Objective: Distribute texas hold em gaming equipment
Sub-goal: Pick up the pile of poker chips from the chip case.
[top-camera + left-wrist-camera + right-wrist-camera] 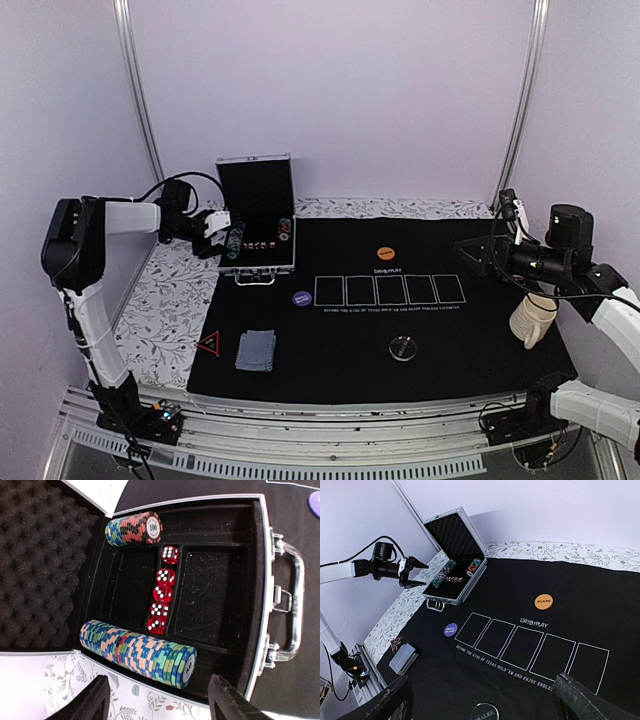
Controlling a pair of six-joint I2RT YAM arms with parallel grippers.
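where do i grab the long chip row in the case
Probably from straight above, jaws pinching opposite rims of a few chips at the free end of the long chip row. They stand on edge in a slot of the open case, so only upper rims show.

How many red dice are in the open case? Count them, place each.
5. The red dice line the middle slot of the case: one next to the shorter chip row, three between, one next to the longer chip row. None looks hidden.

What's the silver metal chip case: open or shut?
Open. Silver metal case has its foam-lined lid raised; chip rows and red dice show inside.
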